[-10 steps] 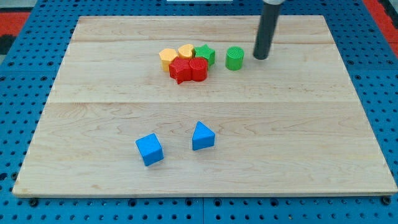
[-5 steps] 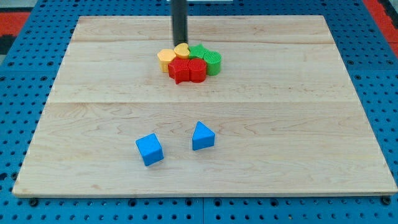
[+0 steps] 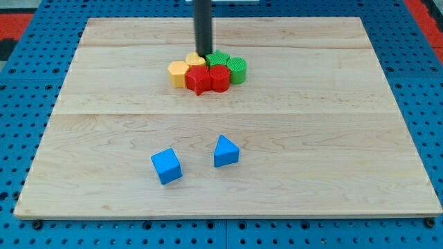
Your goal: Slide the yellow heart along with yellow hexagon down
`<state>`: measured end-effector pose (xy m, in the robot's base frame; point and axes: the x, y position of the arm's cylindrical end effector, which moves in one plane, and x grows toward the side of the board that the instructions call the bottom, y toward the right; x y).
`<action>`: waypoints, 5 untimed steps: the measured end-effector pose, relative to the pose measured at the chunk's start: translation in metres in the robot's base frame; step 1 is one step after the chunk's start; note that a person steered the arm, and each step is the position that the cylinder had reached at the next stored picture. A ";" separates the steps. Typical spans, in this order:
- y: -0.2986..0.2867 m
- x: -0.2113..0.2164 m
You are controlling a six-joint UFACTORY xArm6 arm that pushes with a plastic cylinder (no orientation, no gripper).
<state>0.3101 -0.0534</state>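
Note:
The yellow hexagon [image 3: 178, 72] and the yellow heart [image 3: 194, 62] sit side by side at the left of a tight cluster in the board's upper middle. My tip [image 3: 203, 54] stands just above and right of the yellow heart, touching or nearly touching it. A red star [image 3: 199, 80] and a red block [image 3: 219, 77] lie just below the heart. A green star [image 3: 219, 59] and a green cylinder [image 3: 237, 69] close the cluster on the right.
A blue cube [image 3: 166, 166] and a blue triangular block [image 3: 225, 151] lie lower on the wooden board [image 3: 346, 152]. Blue pegboard [image 3: 21, 104] surrounds the board on all sides.
My tip went from right of the green cylinder to above the yellow heart. The green cylinder slid left into the cluster. The yellow hexagon and heart shifted left and slightly down.

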 end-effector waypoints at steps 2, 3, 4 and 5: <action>-0.022 0.062; -0.026 0.073; -0.033 0.076; -0.033 0.076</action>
<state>0.3864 -0.0864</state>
